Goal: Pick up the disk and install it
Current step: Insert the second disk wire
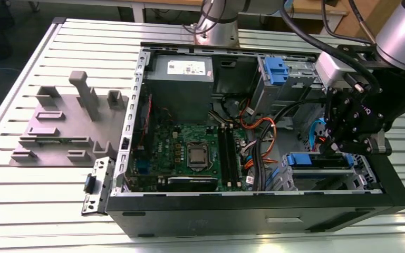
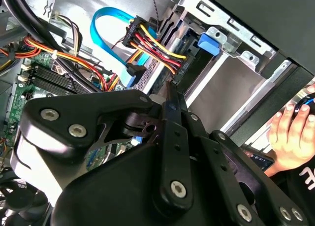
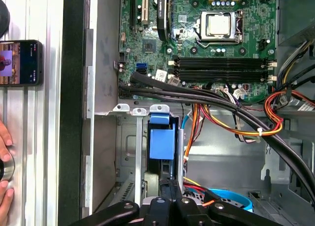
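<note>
First wrist view: hand (image 3: 165,189), shut, sits at disk (image 3: 162,143) in the drive cage (image 3: 129,147); seating should run straight along the rails, clear of cables (image 3: 231,118).

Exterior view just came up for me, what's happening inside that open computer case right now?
The arm's gripper is down inside the open computer case, at the drive cage on the exterior view's right. The disk, seen by its blue end tab, sits in that cage's slot directly in front of the gripper. A person's hand rests outside the case.
</note>
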You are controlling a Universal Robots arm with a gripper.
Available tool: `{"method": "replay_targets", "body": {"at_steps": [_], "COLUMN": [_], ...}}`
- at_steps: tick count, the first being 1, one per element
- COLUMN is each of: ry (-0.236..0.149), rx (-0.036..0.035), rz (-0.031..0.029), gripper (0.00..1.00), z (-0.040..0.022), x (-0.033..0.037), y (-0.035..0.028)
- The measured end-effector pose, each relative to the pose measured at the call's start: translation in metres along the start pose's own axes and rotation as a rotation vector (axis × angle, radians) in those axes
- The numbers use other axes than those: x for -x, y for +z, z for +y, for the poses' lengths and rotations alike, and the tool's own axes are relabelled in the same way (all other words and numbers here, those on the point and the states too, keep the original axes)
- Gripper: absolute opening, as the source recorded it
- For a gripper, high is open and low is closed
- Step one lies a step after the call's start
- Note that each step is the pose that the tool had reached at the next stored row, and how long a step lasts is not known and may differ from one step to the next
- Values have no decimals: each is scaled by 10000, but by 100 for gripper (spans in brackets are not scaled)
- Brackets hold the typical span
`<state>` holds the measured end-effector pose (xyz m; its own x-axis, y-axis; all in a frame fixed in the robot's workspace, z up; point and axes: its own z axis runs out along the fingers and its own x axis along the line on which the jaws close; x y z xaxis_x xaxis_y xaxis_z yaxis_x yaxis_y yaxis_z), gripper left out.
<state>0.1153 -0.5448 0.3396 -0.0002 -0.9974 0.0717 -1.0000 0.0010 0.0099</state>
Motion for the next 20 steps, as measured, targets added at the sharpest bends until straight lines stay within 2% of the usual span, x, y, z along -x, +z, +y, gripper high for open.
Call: {"method": "replay_targets", "body": {"at_steps": [9,12,14,17,20], "ry": [1,2,3,1,2], "rx": [0,1,0,0,0], "rz": [-1,-3,-6,-7,-6], "gripper": [11,11,11,11,11], "z": [2,66,84,83,85], "x": [0,1,1,7,13], "y": [0,0,1,-24,-80]}}
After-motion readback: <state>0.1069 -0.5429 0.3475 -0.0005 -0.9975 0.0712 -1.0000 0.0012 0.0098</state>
